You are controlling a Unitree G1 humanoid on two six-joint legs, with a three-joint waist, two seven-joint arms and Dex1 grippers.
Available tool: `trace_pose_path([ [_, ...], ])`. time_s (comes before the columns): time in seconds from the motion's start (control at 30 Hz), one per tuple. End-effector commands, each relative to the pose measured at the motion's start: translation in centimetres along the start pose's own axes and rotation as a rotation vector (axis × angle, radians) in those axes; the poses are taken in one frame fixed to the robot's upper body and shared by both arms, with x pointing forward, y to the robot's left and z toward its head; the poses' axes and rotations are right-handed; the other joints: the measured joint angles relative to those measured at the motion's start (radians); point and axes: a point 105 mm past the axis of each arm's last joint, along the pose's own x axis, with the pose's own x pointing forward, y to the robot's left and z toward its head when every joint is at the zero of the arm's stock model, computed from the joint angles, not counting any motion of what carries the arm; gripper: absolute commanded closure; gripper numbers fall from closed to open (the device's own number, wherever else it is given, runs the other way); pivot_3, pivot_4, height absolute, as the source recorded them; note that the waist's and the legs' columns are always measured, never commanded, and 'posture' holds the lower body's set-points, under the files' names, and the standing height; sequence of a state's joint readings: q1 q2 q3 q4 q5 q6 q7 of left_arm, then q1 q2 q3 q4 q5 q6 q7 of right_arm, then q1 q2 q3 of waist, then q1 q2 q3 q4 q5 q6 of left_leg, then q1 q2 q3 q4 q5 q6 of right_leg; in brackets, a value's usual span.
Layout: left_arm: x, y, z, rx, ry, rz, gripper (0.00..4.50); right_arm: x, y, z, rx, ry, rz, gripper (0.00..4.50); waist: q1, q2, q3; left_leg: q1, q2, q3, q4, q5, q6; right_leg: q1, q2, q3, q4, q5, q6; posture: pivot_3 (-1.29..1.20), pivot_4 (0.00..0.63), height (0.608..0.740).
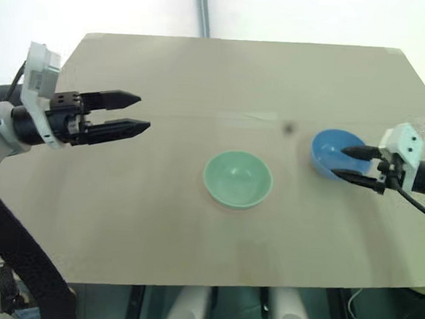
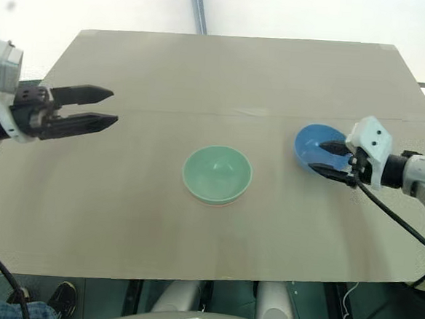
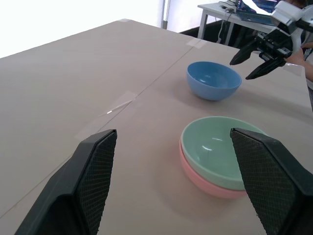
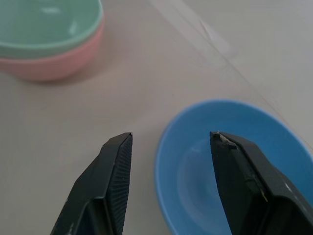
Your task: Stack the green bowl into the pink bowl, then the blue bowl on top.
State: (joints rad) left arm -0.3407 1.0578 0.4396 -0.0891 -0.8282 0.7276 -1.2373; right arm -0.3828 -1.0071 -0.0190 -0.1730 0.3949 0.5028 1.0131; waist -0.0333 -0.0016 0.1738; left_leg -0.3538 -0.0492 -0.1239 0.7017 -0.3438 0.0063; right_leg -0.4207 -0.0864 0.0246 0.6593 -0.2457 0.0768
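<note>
The green bowl (image 1: 237, 177) sits nested inside the pink bowl (image 3: 205, 183) at the middle of the table, with the pink one showing only as a rim below it. The blue bowl (image 1: 330, 149) stands alone to the right. My right gripper (image 1: 340, 161) is open at the blue bowl's near-right rim. One finger (image 4: 115, 181) is outside the wall and the other finger (image 4: 244, 181) is over the inside; I cannot tell whether either touches. My left gripper (image 1: 144, 112) hangs open and empty above the table's left side, pointing toward the middle, well away from the bowls.
The beige table (image 1: 167, 76) has a taped seam (image 1: 263, 117) running across behind the bowls. Its edges are close on both sides of my arms. A white desk (image 3: 220, 10) stands beyond the right side. A person's shoe (image 2: 61, 295) shows below the near left edge.
</note>
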Motion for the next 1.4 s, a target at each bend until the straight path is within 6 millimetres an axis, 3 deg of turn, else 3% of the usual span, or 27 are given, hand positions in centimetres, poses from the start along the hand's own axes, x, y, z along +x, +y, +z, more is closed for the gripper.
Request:
trace_pose_path([
  [0.03, -0.6, -1.7, 1.1, 0.048, -0.013, -0.056, 0.59, 0.4, -1.0, -0.7, -0.024, 0.096, -0.020, 1.71, 0.003, 0.000, 0.000, -0.001, 0.000, 0.000, 0.000, 0.000, 0.000, -0.002, 0.000, 0.000, 0.000, 0.000, 0.000, 0.00, 0.150, 0.740],
  [0.1, -0.7, -2.2, 1.0, 0.040, -0.011, -0.079, 0.59, 0.8, -1.2, -1.4, -0.025, 0.163, -0.010, 1.71, 0.004, 0.000, 0.000, -0.010, 0.000, 0.000, 0.001, 0.000, 0.000, -0.010, -0.001, 0.000, 0.001, 0.000, 0.000, 0.00, 0.150, 0.740],
  [0.27, -0.8, -2.9, 0.3, 0.040, 0.016, -0.126, 0.59, 1.7, -2.2, -4.1, -0.038, 0.365, -0.041, 1.71, -0.003, 0.000, 0.000, -0.013, -0.001, 0.001, 0.000, 0.000, 0.000, -0.014, -0.001, 0.001, 0.000, 0.000, 0.000, 0.00, 0.150, 0.740],
  [0.43, -0.6, -2.9, -0.1, 0.059, 0.035, -0.137, 0.59, 2.4, -2.4, -4.4, -0.038, 0.411, -0.045, 1.71, -0.007, 0.000, 0.000, -0.016, 0.000, 0.002, 0.000, 0.000, 0.000, -0.017, -0.001, 0.002, 0.002, 0.000, 0.000, 0.00, 0.150, 0.740],
  [0.53, -0.5, -2.8, 0.0, 0.063, 0.033, -0.143, 0.48, 2.5, -2.4, -4.0, -0.055, 0.407, -0.045, 2.48, -0.008, 0.000, 0.000, -0.016, 0.000, 0.003, 0.000, 0.000, 0.000, -0.017, -0.001, 0.002, 0.002, 0.000, 0.000, 0.00, 0.150, 0.740],
  [0.6, -0.5, -2.7, 0.0, 0.063, 0.034, -0.147, 0.48, 2.5, -2.6, -3.8, -0.067, 0.405, -0.057, 3.37, -0.007, 0.000, 0.000, -0.016, 0.000, 0.003, 0.000, 0.000, 0.000, -0.017, -0.001, 0.002, 0.002, 0.000, 0.000, 0.00, 0.150, 0.740],
  [1.13, -0.1, -2.2, -0.4, 0.076, 0.043, -0.178, 0.48, -0.1, -1.1, 3.6, -0.026, 0.133, 0.036, 3.37, -0.008, 0.000, 0.000, -0.026, -0.001, 0.002, 0.002, 0.000, 0.000, -0.027, -0.001, 0.002, 0.003, 0.000, 0.000, 0.00, 0.150, 0.740],
  [1.23, 0.0, -2.1, -0.5, 0.079, 0.046, -0.183, 0.48, -0.6, 0.2, 4.1, -0.041, 0.125, 0.109, 2.48, -0.008, 0.000, 0.000, -0.026, -0.001, 0.002, 0.002, 0.000, 0.000, -0.027, -0.001, 0.002, 0.003, 0.000, 0.000, 0.00, 0.150, 0.740],
  [1.4, 0.1, -2.0, -0.4, 0.084, 0.050, -0.192, 0.48, -0.2, 0.2, 3.0, -0.041, 0.178, 0.073, 0.19, -0.008, 0.000, 0.000, -0.026, -0.001, 0.002, 0.002, 0.000, 0.000, -0.027, -0.001, 0.002, 0.003, 0.000, 0.000, 0.00, 0.150, 0.740],
])
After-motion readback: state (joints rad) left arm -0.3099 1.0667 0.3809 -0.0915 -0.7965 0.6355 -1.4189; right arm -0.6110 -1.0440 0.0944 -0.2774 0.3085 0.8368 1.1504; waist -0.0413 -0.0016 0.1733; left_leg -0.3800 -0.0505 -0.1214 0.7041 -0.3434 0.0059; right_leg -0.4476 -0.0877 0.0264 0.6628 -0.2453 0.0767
